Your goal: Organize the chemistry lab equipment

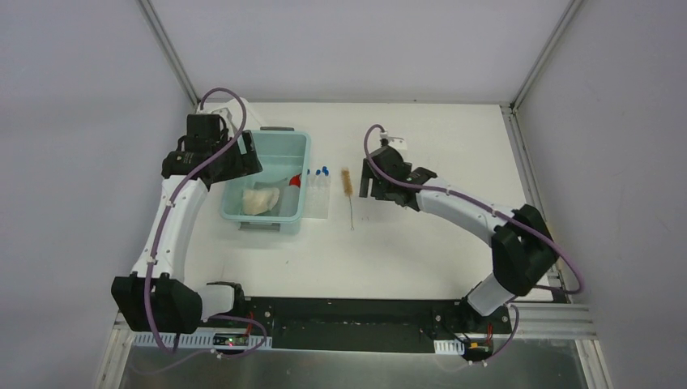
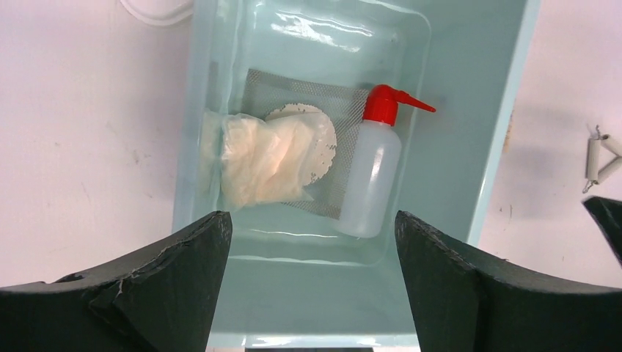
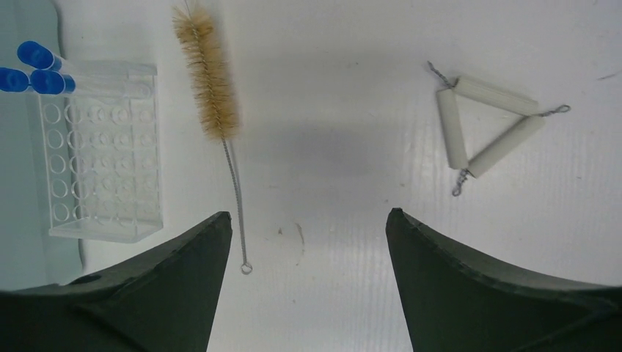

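Over the pale teal bin point(image 2: 469, 95), the left jaws hang spread wide and empty. The white squeeze bottle point(image 2: 372, 180) lies on its side inside the bin, next to a crumpled bag point(image 2: 264, 158) and a sheet of mesh point(image 2: 293, 88).

On the bench point(image 1: 405, 243), just beside the bin, stands the clear tube rack point(image 3: 103, 176), with three blue-capped tubes point(image 3: 40, 70) at its far end. A brush point(image 3: 213, 88) lies close to the rack, and a clay triangle point(image 3: 491, 92) lies well apart from both. The right jaws hover above the bare patch between brush and triangle, also wide and holding nothing.

The brush looks the riskiest pick. Its thin wire stem lies flat, so the tips may slide over it or pinch only bristles, leaving it to swing. Coming down off-line on that side could nudge the light rack and topple the tubes. The triangle, if taken by one leg, would likely dangle. The smooth, round bottle may roll or slip from a pinch.
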Controlling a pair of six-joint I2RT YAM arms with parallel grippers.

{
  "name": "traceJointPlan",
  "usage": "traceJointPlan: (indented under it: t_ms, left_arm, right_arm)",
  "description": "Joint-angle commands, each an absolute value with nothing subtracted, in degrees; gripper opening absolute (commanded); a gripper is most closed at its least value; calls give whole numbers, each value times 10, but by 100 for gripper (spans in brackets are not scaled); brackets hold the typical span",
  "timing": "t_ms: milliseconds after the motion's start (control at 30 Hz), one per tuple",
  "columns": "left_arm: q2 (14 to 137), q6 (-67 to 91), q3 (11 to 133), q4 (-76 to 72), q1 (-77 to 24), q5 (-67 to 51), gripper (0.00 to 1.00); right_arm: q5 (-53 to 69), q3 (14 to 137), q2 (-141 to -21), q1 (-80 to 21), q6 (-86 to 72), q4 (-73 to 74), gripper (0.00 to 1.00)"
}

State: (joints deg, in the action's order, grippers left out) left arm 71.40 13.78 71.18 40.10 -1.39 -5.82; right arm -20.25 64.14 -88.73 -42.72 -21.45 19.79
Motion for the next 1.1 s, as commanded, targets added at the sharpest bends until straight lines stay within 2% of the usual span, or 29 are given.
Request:
traceJointPlan:
  t_ms: [0, 267, 500, 833, 933, 1067]
  left_arm:
    - [667, 144, 708, 412, -13, -34, 84]
    - [626, 126, 694, 410, -13, 11, 85]
    - [610, 122, 689, 410, -13, 13, 86]
    - [591, 104, 688, 415, -13, 29, 86]
    - [591, 100, 690, 419, -13, 39, 86]
    - [590, 103, 699, 425, -16, 28, 86]
  right_arm:
    - [-198, 719, -960, -437, -203, 197, 78]
    - [-164, 825, -1088, -439, -186, 220, 67]
    - [-148, 882, -1148, -443, -181, 237, 63]
    - [-171, 944, -1220, -445, -174, 283, 47]
    - [-175, 949, -1228, -445, -174, 292, 39]
    - [-175, 944, -1226, -445, -178, 292, 13]
